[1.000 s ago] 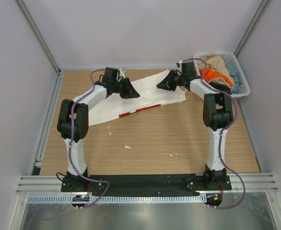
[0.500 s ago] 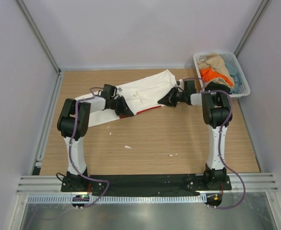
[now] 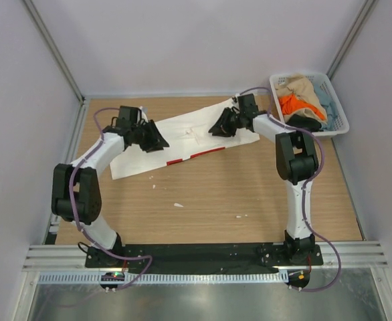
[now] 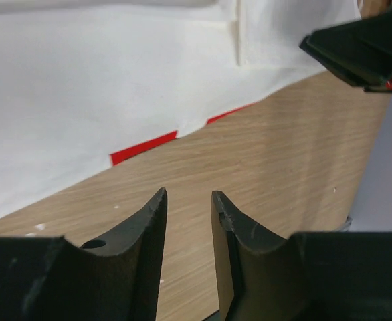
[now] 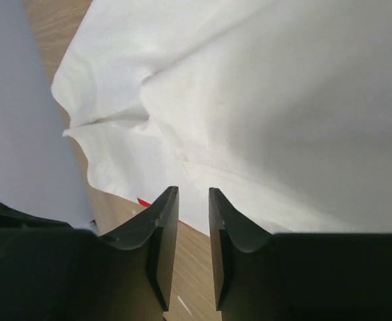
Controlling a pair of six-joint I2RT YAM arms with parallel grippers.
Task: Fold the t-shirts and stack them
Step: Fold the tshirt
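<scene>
White shirt (image 3: 189, 134) lay flat on the tabletop (image 3: 216, 194), long axis slanting from near-left to far-right. The rest of the shirts, tan (image 3: 303, 87) and orange (image 3: 293, 103) among them, sat heaped in the basket (image 3: 337, 100) at the far right corner

Left claw (image 3: 157, 142) hung over the shirt's left half, right claw (image 3: 217, 130) over its right end, the two facing each other along that long axis. Each arm was nearer its own end; neither reached the middle. The near long edge, with its red strip (image 4: 142, 147), lay on the robot's side of both claws. Judged that edge to be the next thing to take

Both claws released: a narrow gap between the fingers, no cloth in it

The overhead view gave the slant and spacing only. The left wrist view showed the red-marked edge just ahead of the fingertips and bare wood below them. The right wrist view showed a creased sleeve seam under the claw, too fine to read from above
</scene>
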